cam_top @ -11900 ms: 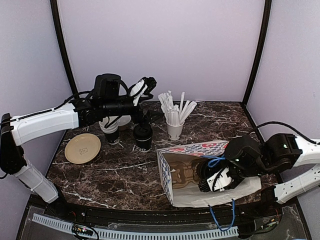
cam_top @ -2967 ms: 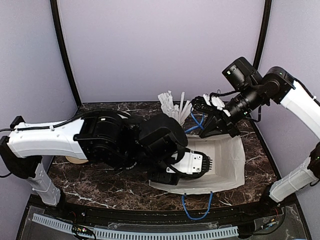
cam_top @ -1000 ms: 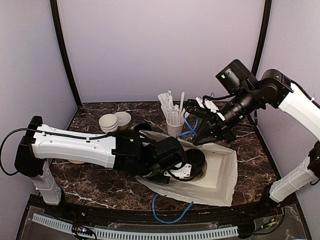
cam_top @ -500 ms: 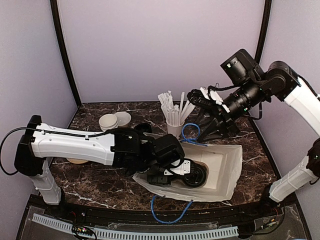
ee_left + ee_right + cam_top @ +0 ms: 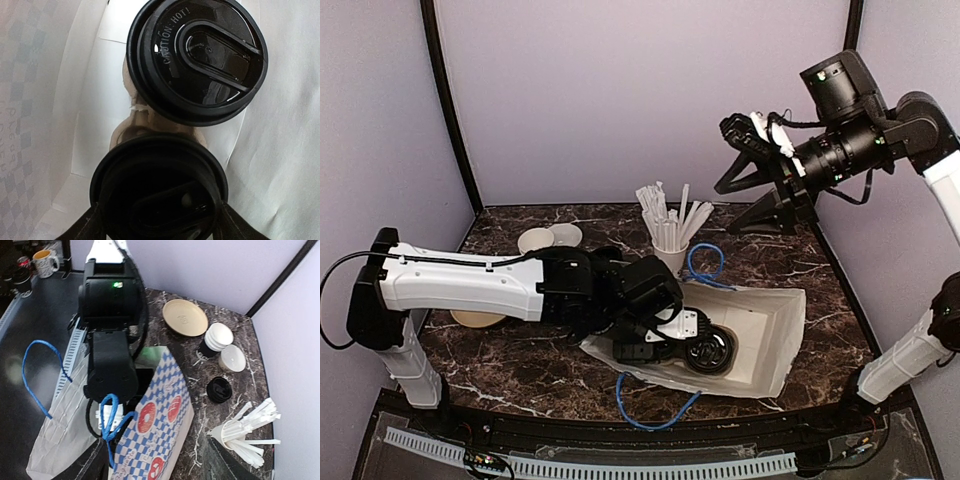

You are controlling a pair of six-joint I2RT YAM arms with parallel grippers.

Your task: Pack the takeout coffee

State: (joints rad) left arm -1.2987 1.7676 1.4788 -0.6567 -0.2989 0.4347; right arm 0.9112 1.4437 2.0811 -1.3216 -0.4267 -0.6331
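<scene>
Left gripper (image 5: 160,225) clamps takeout coffee (image 5: 160,192) inside bag (image 5: 40,100); farther lid (image 5: 197,60) reads "CAUTION: HOT!"; right gripper (image 5: 155,454) splayed, empty.

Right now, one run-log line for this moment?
left hand: shut on takeout coffee, inside bag | right hand: open, raised | second lidded cup in bag
</scene>
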